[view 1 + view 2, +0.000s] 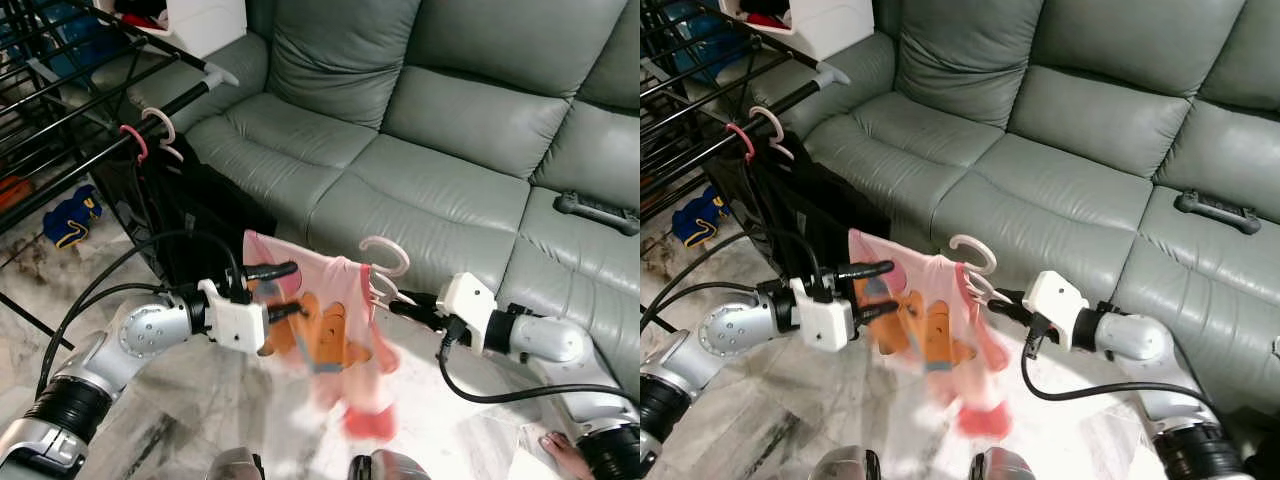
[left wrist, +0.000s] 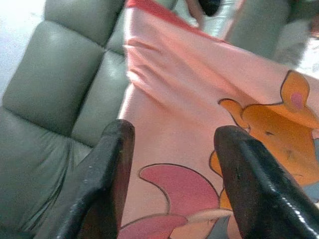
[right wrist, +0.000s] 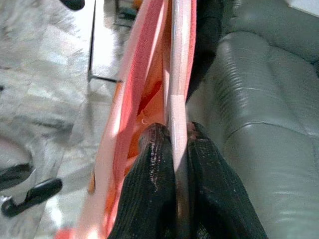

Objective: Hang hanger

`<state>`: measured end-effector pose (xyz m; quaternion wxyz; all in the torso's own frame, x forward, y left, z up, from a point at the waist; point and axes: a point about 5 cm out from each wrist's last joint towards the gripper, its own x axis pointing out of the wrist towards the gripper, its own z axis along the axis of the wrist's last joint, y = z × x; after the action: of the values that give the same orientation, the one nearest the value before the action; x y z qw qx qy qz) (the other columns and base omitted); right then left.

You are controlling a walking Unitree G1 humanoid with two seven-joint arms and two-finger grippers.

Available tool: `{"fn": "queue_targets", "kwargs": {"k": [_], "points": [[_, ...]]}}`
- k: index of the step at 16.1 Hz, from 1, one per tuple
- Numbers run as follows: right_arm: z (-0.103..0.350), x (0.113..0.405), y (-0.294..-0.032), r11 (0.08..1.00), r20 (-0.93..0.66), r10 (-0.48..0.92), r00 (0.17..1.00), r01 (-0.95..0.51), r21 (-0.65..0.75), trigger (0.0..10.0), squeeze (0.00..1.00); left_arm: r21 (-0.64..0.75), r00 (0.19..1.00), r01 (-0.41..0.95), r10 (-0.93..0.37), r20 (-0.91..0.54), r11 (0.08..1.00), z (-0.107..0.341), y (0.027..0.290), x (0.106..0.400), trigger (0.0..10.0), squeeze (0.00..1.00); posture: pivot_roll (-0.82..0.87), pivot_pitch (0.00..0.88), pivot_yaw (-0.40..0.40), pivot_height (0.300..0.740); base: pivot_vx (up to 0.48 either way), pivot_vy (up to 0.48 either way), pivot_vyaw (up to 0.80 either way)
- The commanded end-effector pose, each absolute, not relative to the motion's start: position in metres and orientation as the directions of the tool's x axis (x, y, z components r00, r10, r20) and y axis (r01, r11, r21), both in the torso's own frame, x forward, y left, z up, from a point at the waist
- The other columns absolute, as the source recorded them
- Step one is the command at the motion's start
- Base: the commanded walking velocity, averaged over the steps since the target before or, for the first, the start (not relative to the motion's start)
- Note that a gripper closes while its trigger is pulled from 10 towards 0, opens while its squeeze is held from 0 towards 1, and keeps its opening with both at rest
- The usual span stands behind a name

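Observation:
A pale pink hanger (image 1: 386, 256) carries a pink child's garment (image 1: 322, 330) with an orange cartoon print, held in the air in front of the sofa. My right gripper (image 1: 402, 306) is shut on the hanger's arm (image 3: 178, 74), just under its hook. At the garment's other edge my left gripper (image 1: 281, 291) is open, and the cloth (image 2: 199, 99) lies just beyond its two spread fingers. The black drying rack's rail (image 1: 150, 110) runs at the upper left, well away from both grippers. It holds two hangers (image 1: 140, 138) and a black garment (image 1: 195, 205).
The grey sofa (image 1: 440, 120) spans the back, with a black remote-like object (image 1: 597, 212) on its right seat. A white box (image 1: 205, 20) sits on the armrest. A blue item (image 1: 70, 220) lies on the marble floor under the rack. A person's foot (image 1: 566, 455) is at the lower right.

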<state>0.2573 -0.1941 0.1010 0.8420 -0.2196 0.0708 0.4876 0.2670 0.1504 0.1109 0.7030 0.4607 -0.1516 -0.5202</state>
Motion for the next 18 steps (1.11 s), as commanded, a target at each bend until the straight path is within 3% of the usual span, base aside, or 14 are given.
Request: {"fn": "queue_targets", "kwargs": {"k": [1,2,8,9,11,18], "points": [[0.110,0.258,-0.188,0.362,-0.337,0.826,0.452,-0.883,-0.298,10.0,0.00,0.799,0.374,0.600,-0.868,-0.326,-0.042,0.106,0.154,0.265,10.0,0.17,-0.03,0.058,0.008,0.740,0.000,0.000,0.00],[0.110,0.256,-0.187,0.345,-0.347,0.834,0.430,-0.896,-0.280,10.0,0.00,0.795,0.373,0.605,-0.862,-0.342,-0.054,0.104,0.155,0.266,10.0,0.00,-0.03,0.058,0.008,0.740,0.000,0.000,0.00],[0.109,0.249,-0.179,0.167,-0.429,0.868,0.251,-0.960,-0.225,10.0,0.00,0.761,0.362,0.633,-0.816,-0.450,-0.139,0.100,0.163,0.285,10.0,0.00,-0.04,0.047,0.002,0.740,0.000,0.000,0.00],[0.110,0.250,-0.179,0.154,-0.434,0.866,0.250,-0.957,-0.244,10.0,0.00,0.729,0.339,0.665,-0.804,-0.489,-0.164,0.096,0.166,0.285,4.0,0.00,-0.04,0.047,0.002,0.740,0.000,0.000,0.00],[0.112,0.253,-0.178,0.155,-0.430,0.863,0.265,-0.949,-0.274,10.0,0.00,0.685,0.311,0.700,-0.778,-0.546,-0.201,0.089,0.171,0.283,0.0,0.00,-0.04,0.048,0.000,0.740,0.000,0.000,0.00],[0.108,0.254,-0.177,0.119,-0.459,0.851,0.257,-0.944,-0.308,10.0,0.00,0.644,0.306,0.737,-0.748,-0.589,-0.205,0.092,0.175,0.296,0.0,0.00,-0.04,0.048,0.000,0.740,0.000,0.000,0.00]]}}
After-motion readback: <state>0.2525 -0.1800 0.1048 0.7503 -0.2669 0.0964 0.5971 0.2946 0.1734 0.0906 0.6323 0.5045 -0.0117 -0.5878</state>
